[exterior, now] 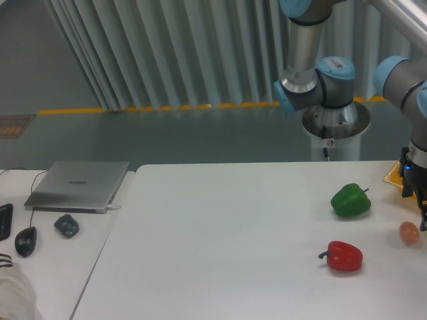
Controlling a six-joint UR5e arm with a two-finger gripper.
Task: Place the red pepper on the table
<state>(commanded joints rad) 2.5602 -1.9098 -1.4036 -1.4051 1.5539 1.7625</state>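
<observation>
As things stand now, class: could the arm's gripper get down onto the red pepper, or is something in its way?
Probably yes. The red pepper lies alone on bare table, apart from the green pepper and the egg-shaped thing. The gripper sits at the picture's right edge, mostly cut off.

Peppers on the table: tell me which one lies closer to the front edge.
The red pepper. It sits nearer the table's front edge, stem pointing left, while the green pepper lies farther back, toward the robot base.
</observation>
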